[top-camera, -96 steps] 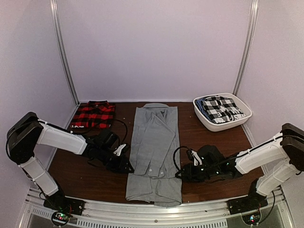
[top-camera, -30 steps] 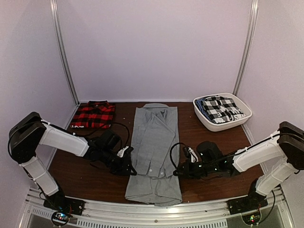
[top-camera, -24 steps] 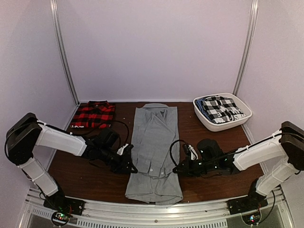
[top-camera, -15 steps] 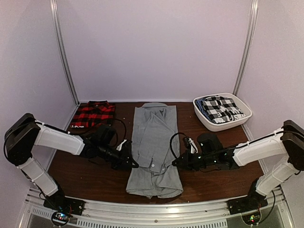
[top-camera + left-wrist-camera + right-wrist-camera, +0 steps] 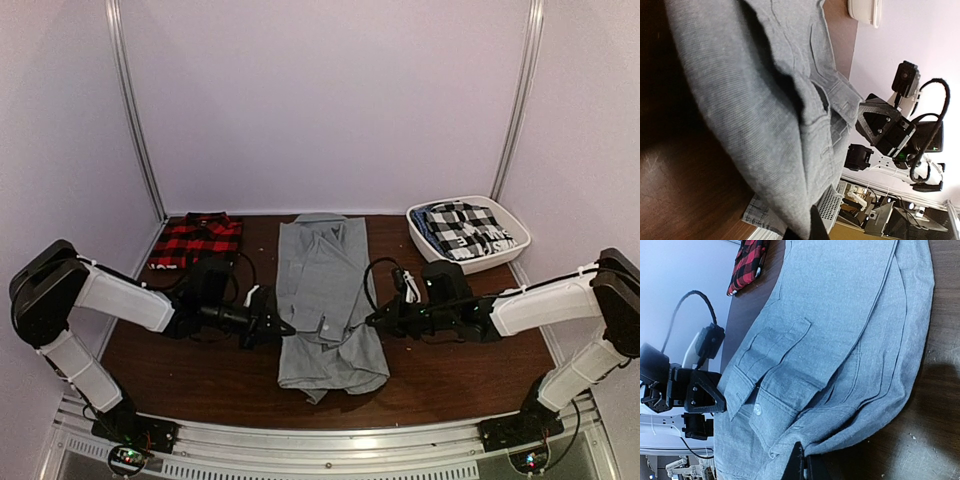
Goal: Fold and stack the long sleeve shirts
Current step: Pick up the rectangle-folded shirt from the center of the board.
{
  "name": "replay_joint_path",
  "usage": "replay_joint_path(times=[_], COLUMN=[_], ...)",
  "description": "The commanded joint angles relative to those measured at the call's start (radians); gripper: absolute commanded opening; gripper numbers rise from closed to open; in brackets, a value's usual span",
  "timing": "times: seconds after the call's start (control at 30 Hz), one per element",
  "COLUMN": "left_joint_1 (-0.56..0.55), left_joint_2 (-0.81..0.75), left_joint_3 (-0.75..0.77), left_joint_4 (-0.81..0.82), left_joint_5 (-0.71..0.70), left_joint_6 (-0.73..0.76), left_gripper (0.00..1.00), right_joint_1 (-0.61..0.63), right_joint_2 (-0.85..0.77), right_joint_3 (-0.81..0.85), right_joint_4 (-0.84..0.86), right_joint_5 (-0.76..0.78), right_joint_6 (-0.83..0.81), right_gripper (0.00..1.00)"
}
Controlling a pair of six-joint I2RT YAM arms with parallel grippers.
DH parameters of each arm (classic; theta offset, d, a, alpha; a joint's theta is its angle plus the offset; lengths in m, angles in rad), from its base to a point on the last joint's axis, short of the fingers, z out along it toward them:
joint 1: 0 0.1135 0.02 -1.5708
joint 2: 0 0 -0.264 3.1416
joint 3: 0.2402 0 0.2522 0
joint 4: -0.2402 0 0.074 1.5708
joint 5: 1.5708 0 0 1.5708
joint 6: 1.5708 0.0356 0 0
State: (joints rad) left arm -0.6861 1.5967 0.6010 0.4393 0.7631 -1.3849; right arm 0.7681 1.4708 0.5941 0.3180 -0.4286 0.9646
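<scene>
Grey shirt (image 5: 322, 285) lies mid-table, collar toward twelve. My left pincer (image 5: 276, 326) at its nine o'clock edge and right pincer (image 5: 372, 320) at three are both clamped on cloth, held raised so the hem half can fold collarward.

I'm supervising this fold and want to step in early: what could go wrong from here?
1. The left pincer and right pincer each pinch only a side edge of the light grey button-up shirt; so thin a grip may slip.
2. The shirt's near hem lies bunched and uneven, so the fold could set crooked.
3. The buttoned cuffs lie loose on top and may slide out of place.
</scene>
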Motion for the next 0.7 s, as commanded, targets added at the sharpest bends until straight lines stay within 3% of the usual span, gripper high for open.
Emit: replay_joint_path(times=[0.0, 0.1, 0.27, 0.5, 0.67], left_joint_1=[0.007, 0.007, 0.002, -0.008, -0.014], left_joint_2=[-0.045, -0.038, -0.001, 0.039, 0.058], left_joint_3=[-0.009, -0.029, -0.048, -0.049, -0.042], left_joint_4=[-0.002, -0.072, -0.143, -0.140, -0.183], left_joint_5=[0.000, 0.004, 0.003, -0.004, -0.046], left_joint_6=[-0.016, 0.046, 0.139, 0.192, 0.228], left_gripper=[0.00, 0.00, 0.10, 0.37, 0.39], right_joint_1=[-0.008, -0.005, 0.010, 0.034, 0.041], right_joint_2=[-0.004, 0.001, 0.006, 0.013, 0.016], right_joint_3=[0.019, -0.018, -0.070, -0.102, -0.108], right_joint_4=[0.019, 0.048, 0.088, 0.119, 0.122], right_joint_5=[-0.017, -0.038, -0.049, -0.050, -0.047], right_joint_6=[-0.018, -0.003, 0.017, 0.039, 0.043], right_gripper=[0.00, 0.00, 0.00, 0.00, 0.00])
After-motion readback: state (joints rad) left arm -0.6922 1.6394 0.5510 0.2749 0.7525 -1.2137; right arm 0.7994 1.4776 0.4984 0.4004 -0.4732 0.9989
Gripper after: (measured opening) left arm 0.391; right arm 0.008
